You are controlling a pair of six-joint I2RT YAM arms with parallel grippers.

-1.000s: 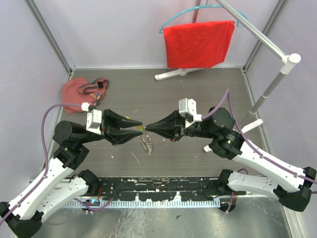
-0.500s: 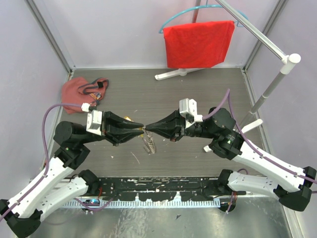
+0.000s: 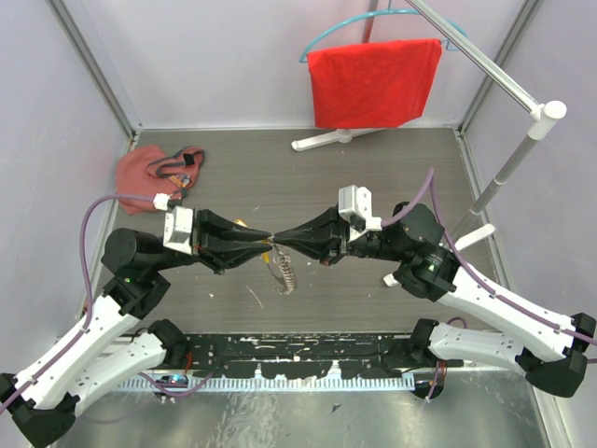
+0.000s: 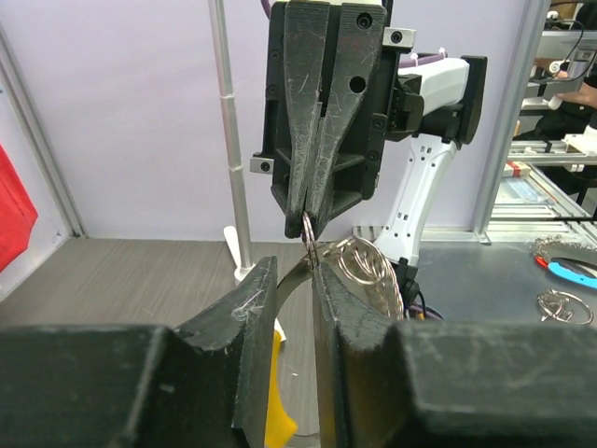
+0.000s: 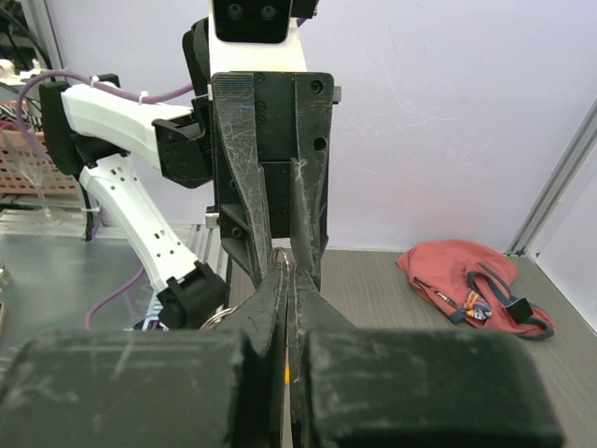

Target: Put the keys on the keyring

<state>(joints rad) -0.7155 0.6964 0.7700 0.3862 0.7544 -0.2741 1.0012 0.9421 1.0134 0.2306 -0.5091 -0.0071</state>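
Note:
My two grippers meet tip to tip above the middle of the table. The right gripper (image 3: 281,235) is shut on a small ring (image 4: 308,230) of the keyring (image 3: 283,271), whose silvery loops (image 4: 366,266) dangle below the tips. Facing it, the left gripper (image 3: 268,239) holds a key: its thin metal blade (image 4: 297,273) runs between the fingers up to that ring, and a yellowish thing hangs below the jaws. In the right wrist view the small ring (image 5: 283,257) shows just past my shut fingertips (image 5: 280,280).
A red pouch (image 3: 154,170) with cords lies at the back left of the table. A red cloth (image 3: 373,82) hangs on a hanger at the back, beside a white stand (image 3: 508,159) on the right. A black rail (image 3: 298,345) runs along the near edge.
The left gripper's jaws have narrowed onto the key and its tip has closed up against the right gripper's tip. The dangling keyring has swung slightly right.

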